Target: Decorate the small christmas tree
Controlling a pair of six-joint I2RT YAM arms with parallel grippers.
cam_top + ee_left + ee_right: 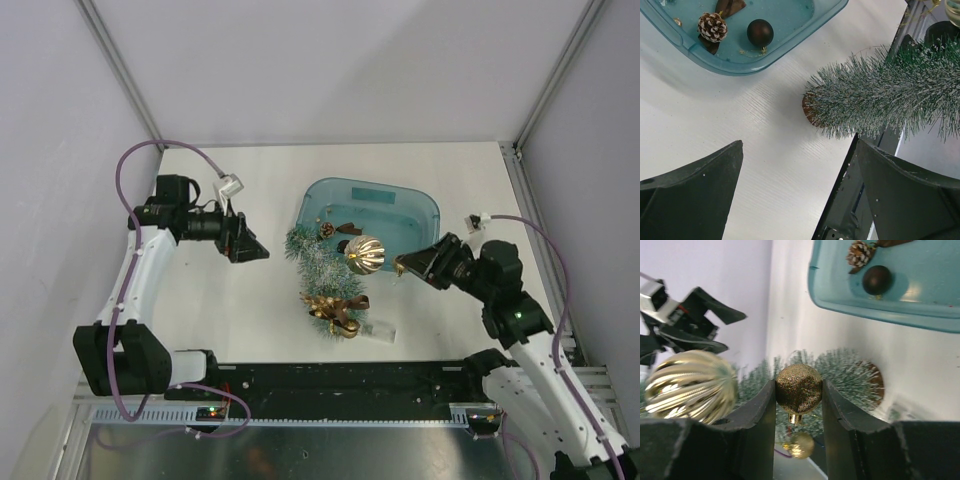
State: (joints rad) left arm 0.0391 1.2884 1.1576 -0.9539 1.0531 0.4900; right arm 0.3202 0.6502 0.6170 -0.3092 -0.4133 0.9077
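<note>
The small christmas tree (318, 272) stood upright on the white table (220, 310), between the two arms and just in front of a teal tub (405, 205). Its round wooden base (809, 111) rested on the table, and its frosted tip pointed up.

The right tool (403, 265) reached in from the right side. Its jaws were at a narrow setting and pinched a small glittery gold ball (799, 388) between the two fingers, with the ball's cap pointing down. From the right wrist camera, the ball hung in front of the tree's bristles, but whether it touched them could not be told.

The left tool (252, 248) hovered on the far side of the tree with its jaws spread wide and nothing between them, well short of the branches.

A large ribbed gold bauble (365, 254) hung on the tree. A cluster of gold ornaments with a brown ribbon (336, 306) lay on the branches near the tip.

A frosted pine cone (712, 26) and a dark brown ball (760, 32) rested close together inside the tub, near one corner.
</note>
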